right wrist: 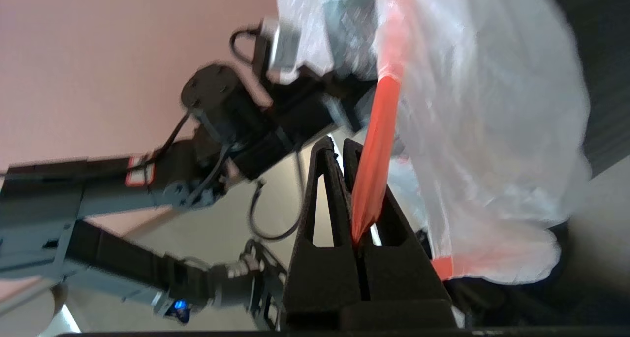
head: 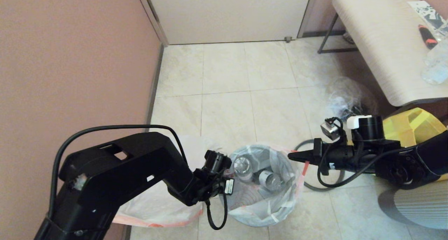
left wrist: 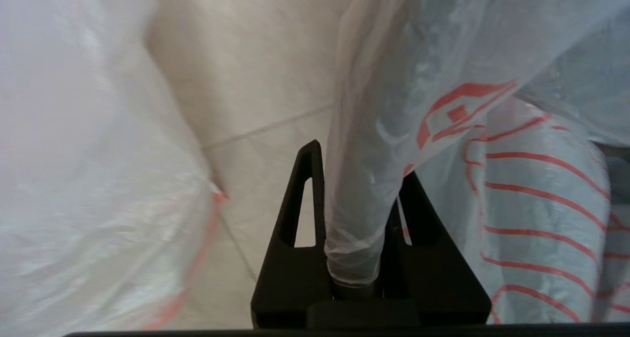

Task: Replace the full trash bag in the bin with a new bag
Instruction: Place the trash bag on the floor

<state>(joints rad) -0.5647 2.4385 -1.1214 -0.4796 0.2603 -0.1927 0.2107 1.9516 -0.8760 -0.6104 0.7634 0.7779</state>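
- The left gripper (head: 226, 184) is reaching in at the near-left edge of the full trash bag (head: 260, 187), its fingers almost together and pinching a bunched fold of the bag's translucent plastic; the left wrist view is showing that fold (left wrist: 357, 219) running down between the two black fingers (left wrist: 295, 214).
- The right gripper (head: 292, 156) is lying level at the bag's far-right edge, its jaws clamped tight on the orange-red drawstring (right wrist: 374, 179), which is passing between the fingertips in the right wrist view.
- Between the two grippers, the full trash bag is sitting with its mouth open, clear bottles (head: 245, 168) showing inside.
- The bin is partly in view: its grey ribbed wall is showing below the right arm, and the grey ring is lying on the floor just right of the bag, under the right gripper.
- Just behind and below the left gripper, the new bag (head: 157, 205) is lying on the tiled floor (head: 227, 75); the left arm is covering much of it, and only its pale body and orange-red hem are showing.
- Beyond the right gripper, a clear bag with dark items (head: 344, 100) is partly hidden by the wrist, and a yellow tote (head: 416, 126) is partly hidden behind the right arm.
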